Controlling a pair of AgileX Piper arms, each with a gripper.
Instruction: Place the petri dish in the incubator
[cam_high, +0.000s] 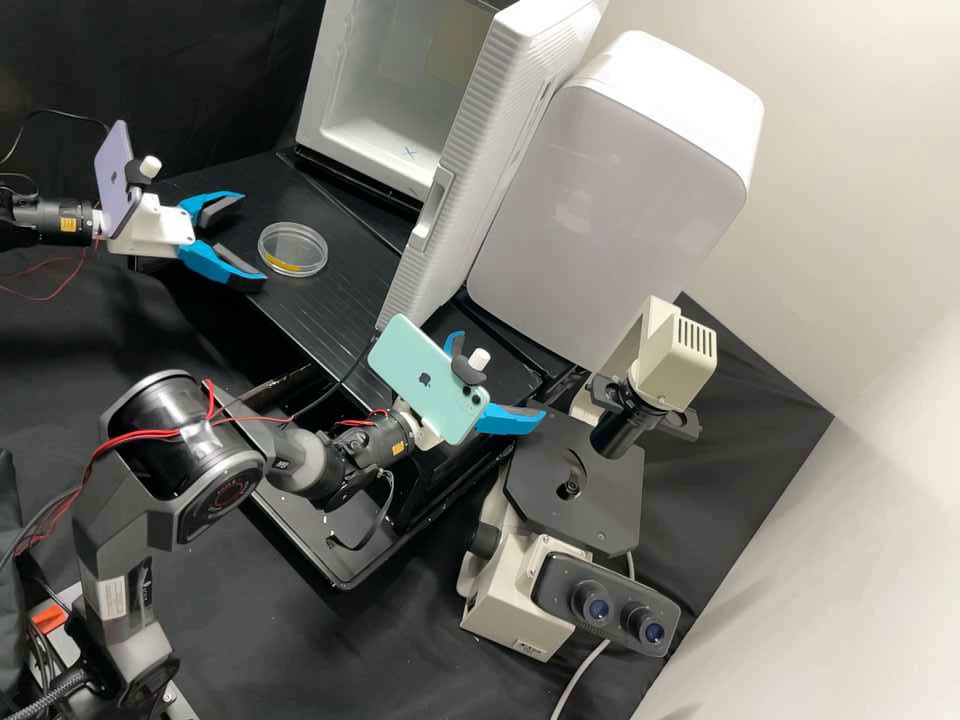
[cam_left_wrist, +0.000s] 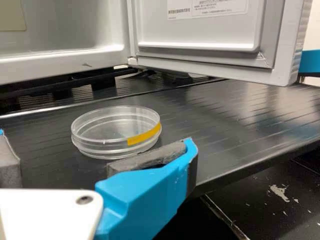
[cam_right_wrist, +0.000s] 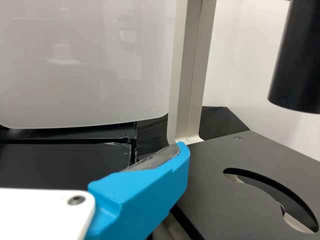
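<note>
The clear petri dish (cam_high: 293, 248), with a yellow strip on its side, rests on the black tray (cam_high: 350, 300) in front of the white incubator (cam_high: 385, 110). The incubator door (cam_high: 480, 150) stands open. My left gripper (cam_high: 250, 242) is open at the tray's left edge, just short of the dish and facing it. In the left wrist view the dish (cam_left_wrist: 116, 131) lies a little beyond the open gripper (cam_left_wrist: 95, 152), apart from both fingers. My right gripper (cam_high: 500, 395) is open over the tray's right end, beside the microscope stage (cam_high: 575, 490), holding nothing; one blue finger (cam_right_wrist: 145, 185) reaches close to the stage (cam_right_wrist: 240, 200).
A white microscope (cam_high: 560, 590) with a cream lamp head (cam_high: 670, 350) stands at the right. A large white housing (cam_high: 620, 190) sits beside the incubator door. Black cloth covers the bench around the tray. The incubator floor (cam_high: 385, 135) is bare.
</note>
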